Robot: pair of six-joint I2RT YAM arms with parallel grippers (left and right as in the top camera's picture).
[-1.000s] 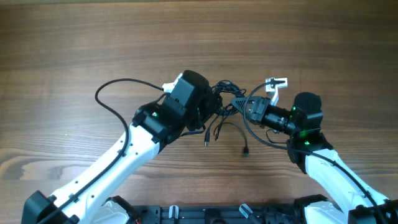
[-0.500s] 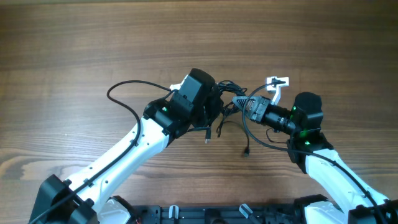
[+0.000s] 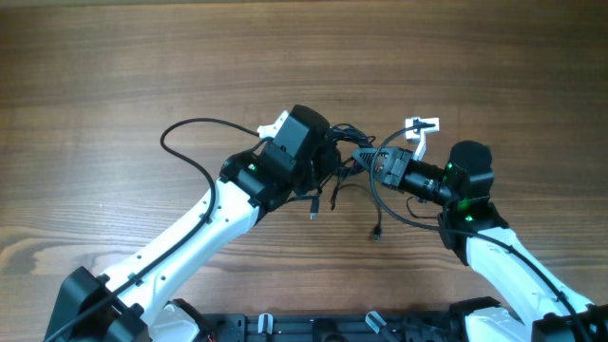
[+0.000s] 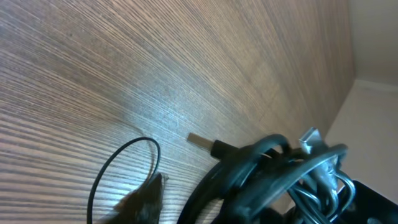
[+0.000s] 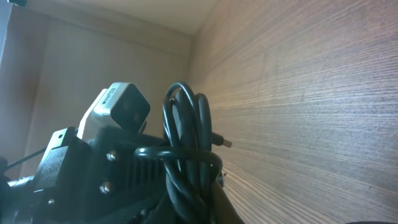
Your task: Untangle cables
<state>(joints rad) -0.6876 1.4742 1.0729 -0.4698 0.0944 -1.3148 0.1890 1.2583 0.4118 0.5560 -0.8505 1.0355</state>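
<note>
cables (image 3: pixel 342 138) clumped mid-counter. right gripper (image 3: pixel 362 155) pinched closed on cables; left gripper (image 3: pixel 327 158) against them, jaw opening hidden, cannot tell.

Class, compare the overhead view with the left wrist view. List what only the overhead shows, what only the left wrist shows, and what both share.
Only the overhead: the left arm and right arm whole, the right gripper at the cable clump, and a white clip-like piece beside that gripper. Only the left wrist: a pale wall beyond the table edge, and a shiny metal piece beside the cords. Both: the cable clump, a silver-tipped plug end and the wooden table.
</note>
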